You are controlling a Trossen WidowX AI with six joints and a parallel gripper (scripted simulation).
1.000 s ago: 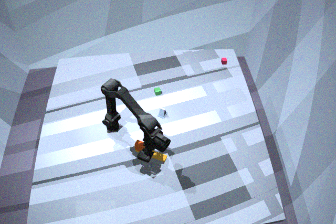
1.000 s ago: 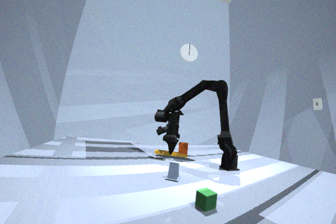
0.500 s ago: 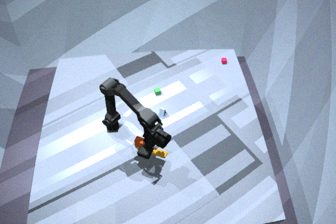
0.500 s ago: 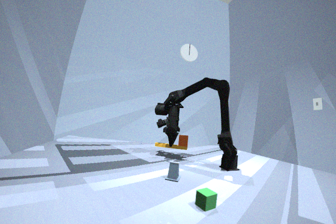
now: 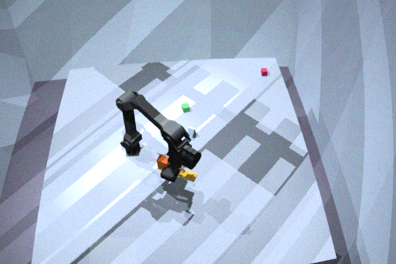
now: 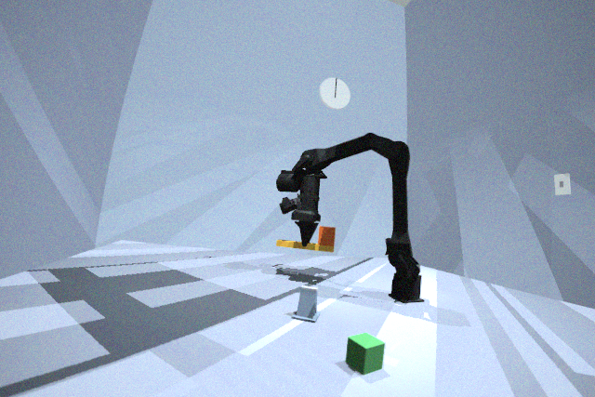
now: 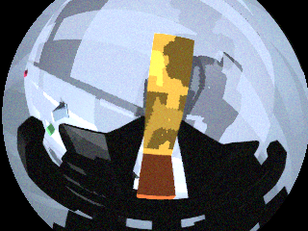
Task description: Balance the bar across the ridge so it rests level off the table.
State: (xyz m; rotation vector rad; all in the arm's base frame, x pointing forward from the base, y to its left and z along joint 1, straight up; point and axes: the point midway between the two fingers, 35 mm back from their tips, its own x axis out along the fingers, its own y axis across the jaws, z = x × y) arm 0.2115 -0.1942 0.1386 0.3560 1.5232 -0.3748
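Hand: the hand [image 6: 304, 243] is clamped on the bar [image 6: 288, 243], fingers part-way closed.
Bar: yellow with an orange block end [image 6: 327, 235], airborne above the counter [image 6: 144, 335], centre frame, roughly level.
Ridge: grey wedge [image 6: 306, 302], lower centre, well apart.
Technique: probably seat the balance point nearer the orange end over the crest; keep it level before releasing.

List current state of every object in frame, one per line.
hand: shut on the bar
yellow bar: held off the table, roughly level, orange block on one end
ridge: upright on the table, nothing on it
green cube: resting on the table
pink cube: resting near the table's far corner
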